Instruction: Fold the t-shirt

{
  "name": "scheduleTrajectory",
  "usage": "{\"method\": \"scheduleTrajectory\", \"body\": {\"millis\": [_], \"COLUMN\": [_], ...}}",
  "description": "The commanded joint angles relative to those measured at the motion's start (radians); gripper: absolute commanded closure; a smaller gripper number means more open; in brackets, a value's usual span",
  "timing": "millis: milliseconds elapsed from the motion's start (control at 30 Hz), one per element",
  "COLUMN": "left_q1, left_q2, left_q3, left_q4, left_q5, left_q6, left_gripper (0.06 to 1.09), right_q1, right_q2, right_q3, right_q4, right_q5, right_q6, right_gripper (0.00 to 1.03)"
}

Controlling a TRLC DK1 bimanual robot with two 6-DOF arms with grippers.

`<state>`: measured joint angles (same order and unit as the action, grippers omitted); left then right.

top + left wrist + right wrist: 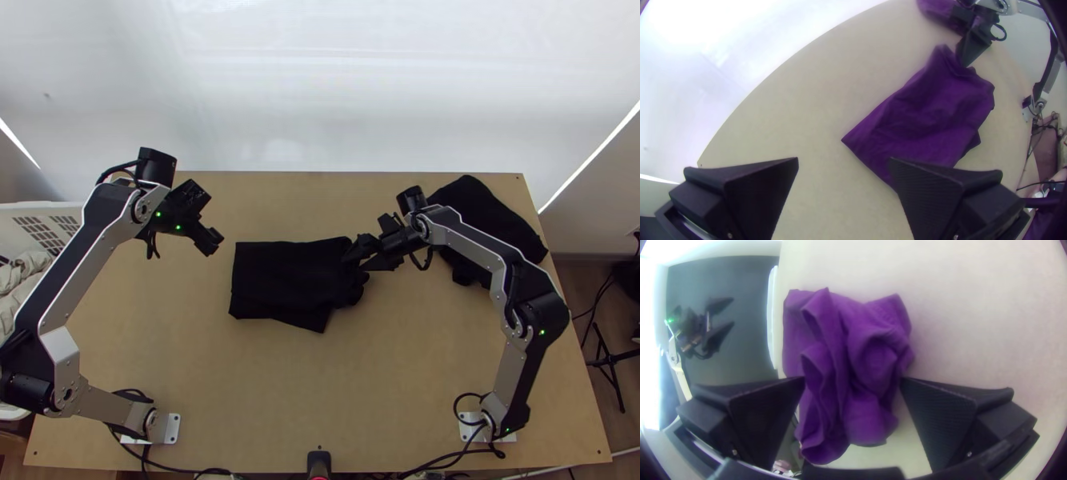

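Observation:
The t-shirt, black from above, lies as a folded rectangle mid-table, its right end bunched. In purple tones, the t-shirt shows a flat near part in the left wrist view; the bunched end of the t-shirt has loose folds in the right wrist view. My left gripper is open off the shirt's left side, above the table; its own view shows the left gripper apart from the cloth. At the bunched end, my right gripper stands open; in its wrist view, cloth lies between the right gripper's fingers.
Another dark garment lies heaped at the table's back right, partly behind the right arm. A white basket with pale cloth stands beyond the left edge. Bare wood stretches between the arm bases.

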<state>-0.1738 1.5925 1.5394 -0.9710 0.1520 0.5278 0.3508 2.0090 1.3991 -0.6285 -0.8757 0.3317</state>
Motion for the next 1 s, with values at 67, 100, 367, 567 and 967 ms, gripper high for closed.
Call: {"method": "scheduleTrajectory", "body": {"millis": [67, 100, 367, 567, 967], "left_q1": [0.000, 0.000, 0.002, 0.003, 0.040], "left_q2": [-0.002, 0.000, 0.015, 0.011, -0.012], "left_q3": [0.016, 0.021, 0.070, 0.062, 0.062], "left_q4": [-0.006, -0.008, -0.026, -0.035, -0.048], "left_q5": [-0.012, -0.014, -0.028, -0.028, -0.026], "left_q6": [-0.005, -0.005, -0.003, -0.003, 0.003], "left_gripper": [0.10, 0.10, 0.10, 0.10, 0.10], "right_q1": [0.005, 0.010, 0.140, 0.220, 0.088], "right_q2": [0.066, 0.070, 0.116, 0.157, -0.280], "right_q3": [0.006, 0.009, 0.038, 0.092, -0.005], "right_q4": [0.043, 0.053, 0.073, 0.082, 0.110], "right_q5": [0.000, 0.000, 0.000, 0.012, 0.029], "right_q6": [-0.008, -0.008, -0.005, 0.003, -0.029], "right_gripper": [0.04, 0.04, 0.04, 0.04, 1.00]}}
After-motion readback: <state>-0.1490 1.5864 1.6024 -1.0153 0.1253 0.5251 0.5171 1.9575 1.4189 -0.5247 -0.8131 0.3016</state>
